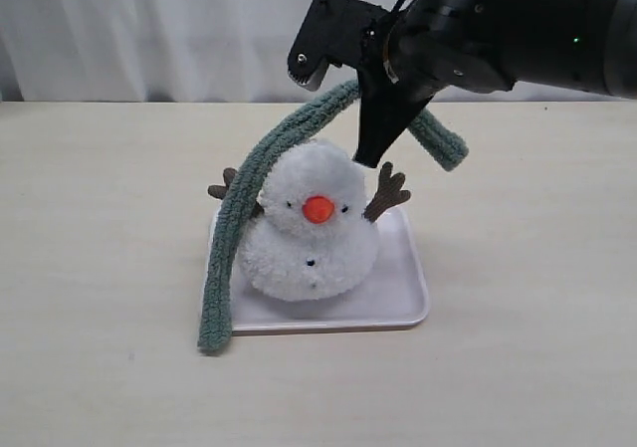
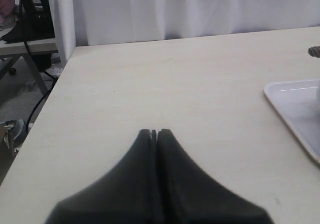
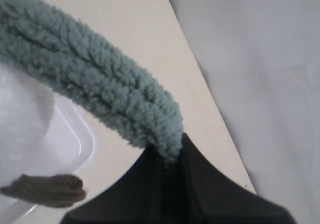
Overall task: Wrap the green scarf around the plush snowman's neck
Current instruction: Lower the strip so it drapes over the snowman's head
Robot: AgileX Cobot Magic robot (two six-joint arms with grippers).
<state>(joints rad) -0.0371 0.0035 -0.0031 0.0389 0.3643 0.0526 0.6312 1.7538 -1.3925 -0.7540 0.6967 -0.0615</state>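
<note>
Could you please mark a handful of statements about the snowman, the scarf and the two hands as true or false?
1. The right hand is shut on the green scarf. True.
2. One scarf end rests on the table beside the white tray. True.
3. The plush snowman lies on its side. False: it sits upright on the tray.
4. The left hand grips the scarf's other end. False: it is shut on nothing, over bare table.
5. The scarf is already knotted around the snowman. False: it arches above the head.
</note>
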